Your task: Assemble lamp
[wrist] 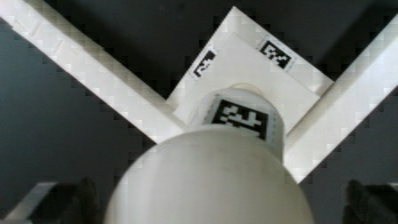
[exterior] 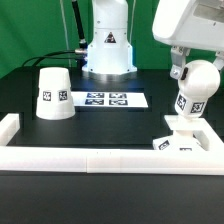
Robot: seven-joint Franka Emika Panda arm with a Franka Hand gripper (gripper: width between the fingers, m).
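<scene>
Front rail [exterior: 100,160]: a long white bar across 6 o'clock of the exterior view, closest to the lens. A short arm turns toward 12 o'clock at its 9 o'clock end.
Base [exterior: 186,143]: a flat white square with tags, at 4 o'clock from the marker board [exterior: 108,99] and just beside the front rail. In the wrist view it sits in the angle where two rails meet.
Bulb [exterior: 199,80]: stands on the base, ball uppermost and roughly upright, with the tag on its neck facing the exterior camera.
Gripper [exterior: 198,70]: at 3 o'clock of the scene, over the bulb. The jaws are spread most of the way, with the ball between them and nothing gripped.
Fingers [wrist: 39,200]: dark and blurred in the wrist view, one on each side of the bulb and clear of it.
Shade [exterior: 55,93]: at 9 o'clock from the marker board, wide mouth down on the table [exterior: 120,125], tags toward the lens, well apart from bulb and base.
Marker board: lies flat at centre, at 6 o'clock from the arm's pedestal [exterior: 108,48].
Table: black.
</scene>
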